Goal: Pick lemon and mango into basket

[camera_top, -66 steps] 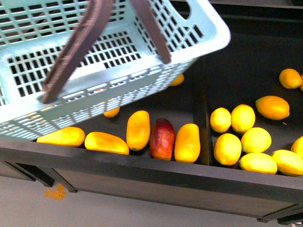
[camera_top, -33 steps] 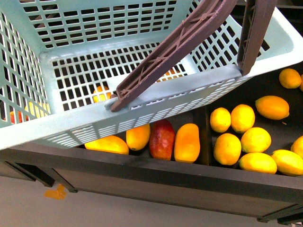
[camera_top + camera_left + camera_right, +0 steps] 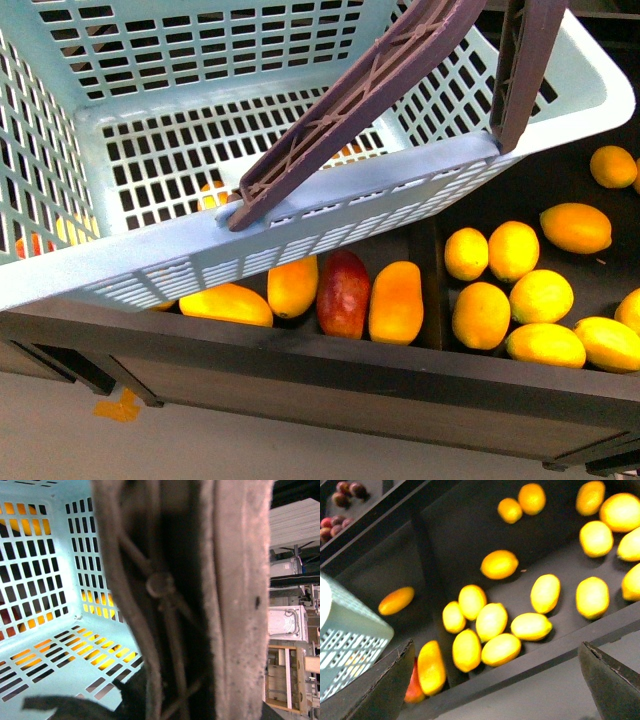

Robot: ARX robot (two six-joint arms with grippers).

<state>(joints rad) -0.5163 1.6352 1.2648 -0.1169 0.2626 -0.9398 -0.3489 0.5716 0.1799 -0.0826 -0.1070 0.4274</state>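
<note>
While the basket [image 3: 300, 232] hangs tilted over the mangoes [image 3: 395, 300], hiding most of them, its handles [image 3: 235, 580] fill the left wrist view; the left gripper holds the basket by the handle. The right gripper [image 3: 495, 649] gapes wide, empty; lemons [image 3: 491, 621] lie ahead, unobstructed.

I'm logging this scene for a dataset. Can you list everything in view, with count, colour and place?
basket: one, light aqua, tilted over the left compartment
handles: two, brown, raised on the basket
mangoes: four in clear view, three yellow-orange and one red, left compartment; more partly hidden by the basket
lemons: at least nine, yellow, right compartment
bin: one, dark, divided into compartments
small fruits: a few, dark red, in a farther compartment
scrap: one, orange, on the floor below the bin
left gripper: dark, closed, holding the basket by the handle
right gripper: open, empty, above the lemons
</note>
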